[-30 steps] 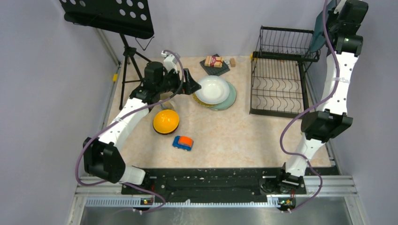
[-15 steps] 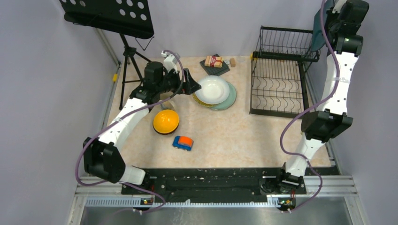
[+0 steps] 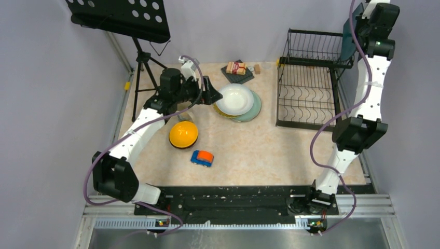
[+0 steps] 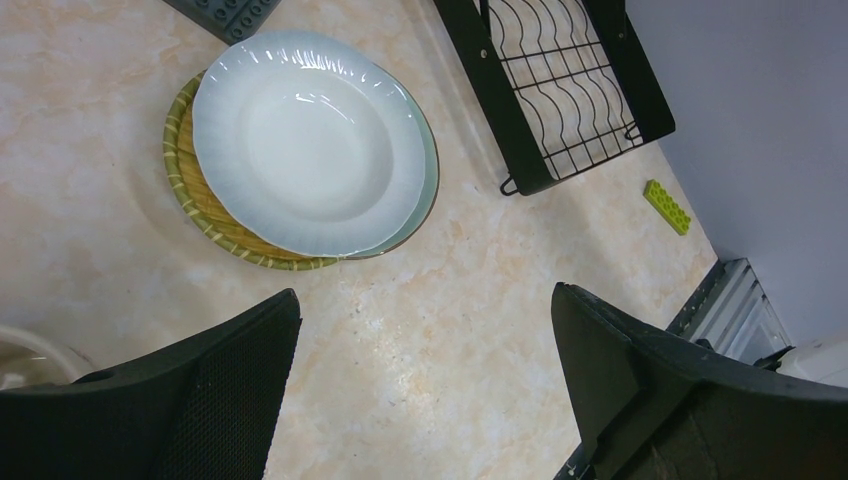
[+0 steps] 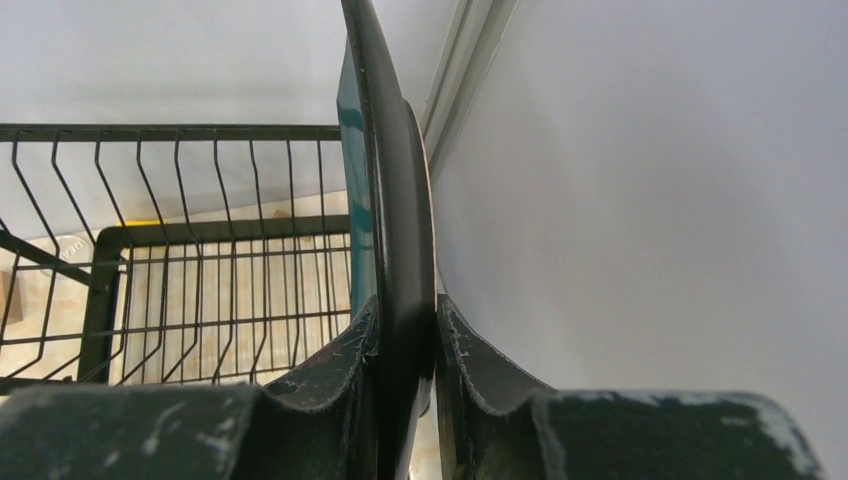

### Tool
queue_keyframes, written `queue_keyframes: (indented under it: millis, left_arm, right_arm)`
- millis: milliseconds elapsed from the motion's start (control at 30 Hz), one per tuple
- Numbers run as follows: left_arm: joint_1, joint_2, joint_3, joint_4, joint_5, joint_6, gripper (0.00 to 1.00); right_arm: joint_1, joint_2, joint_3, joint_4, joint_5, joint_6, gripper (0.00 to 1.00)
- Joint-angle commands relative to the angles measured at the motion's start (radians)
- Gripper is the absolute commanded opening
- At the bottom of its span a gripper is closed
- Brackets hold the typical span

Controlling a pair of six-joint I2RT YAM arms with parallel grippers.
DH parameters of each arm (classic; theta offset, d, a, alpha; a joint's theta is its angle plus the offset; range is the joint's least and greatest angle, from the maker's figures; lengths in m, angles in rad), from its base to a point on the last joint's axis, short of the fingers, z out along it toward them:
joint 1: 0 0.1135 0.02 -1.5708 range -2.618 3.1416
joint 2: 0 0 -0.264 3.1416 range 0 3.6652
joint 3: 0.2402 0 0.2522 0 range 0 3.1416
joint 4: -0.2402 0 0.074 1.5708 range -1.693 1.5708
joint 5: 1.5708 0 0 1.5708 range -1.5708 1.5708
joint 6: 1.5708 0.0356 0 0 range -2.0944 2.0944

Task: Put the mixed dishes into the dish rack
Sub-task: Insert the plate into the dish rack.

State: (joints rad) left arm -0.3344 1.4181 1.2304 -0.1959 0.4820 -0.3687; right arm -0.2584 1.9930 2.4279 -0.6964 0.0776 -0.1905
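Note:
My right gripper [image 3: 361, 32] is shut on the edge of the dark teal square plate [image 3: 348, 39], holding it upright high above the far right corner of the dish rack [image 3: 306, 96]. In the right wrist view the plate [image 5: 395, 150] stands edge-on between both fingers [image 5: 345, 360], with the rack's raised basket [image 5: 180, 290] below and to the left. My left gripper [image 4: 425, 300] hangs open over bare table just near the stacked round plates: cream [image 4: 305, 155] on top, mint-green [image 4: 428, 185] and yellowish [image 4: 200, 205] beneath. The orange-yellow bowl [image 3: 183, 134] lies upright near the left arm.
A blue-and-orange toy car [image 3: 202, 157] sits in front of the bowl. A packet on a dark mat [image 3: 237, 69] lies at the back. The black music stand [image 3: 119, 18] fills the far left corner. A green brick [image 4: 667, 206] lies by the rack's front.
The right arm has moved slightly down and to the left with the teal plate still in its grip. The left arm has stayed put.

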Motion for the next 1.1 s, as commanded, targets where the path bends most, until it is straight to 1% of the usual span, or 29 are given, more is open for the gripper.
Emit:
queue_keyframes:
  millis: [0, 267, 433, 533, 733, 1067]
  left_arm:
    - [0.005, 0.014, 0.026, 0.026, 0.013, -0.008, 0.99]
    - [0.005, 0.023, 0.031, 0.025, 0.013, -0.012, 0.99]
    - [0.006, 0.031, 0.034, 0.025, 0.011, -0.014, 0.99]
    - [0.006, 0.040, 0.043, 0.027, 0.022, -0.020, 0.99]
    - [0.006, 0.042, 0.038, 0.041, 0.032, -0.033, 0.99]
    - [0.006, 0.038, 0.034, 0.045, 0.039, -0.032, 0.99]
  right_arm:
    - [-0.007, -0.006, 0.023, 0.171, 0.026, -0.010, 0.00]
    - [-0.007, 0.024, 0.025, 0.167, 0.080, 0.022, 0.00]
    - [-0.006, -0.010, 0.043, 0.197, 0.034, 0.057, 0.00]
    - [-0.007, -0.031, 0.105, 0.195, 0.022, 0.072, 0.00]
    - [-0.007, -0.104, 0.093, 0.251, 0.043, 0.050, 0.00]
    - [-0.007, -0.113, 0.070, 0.245, 0.060, 0.019, 0.00]
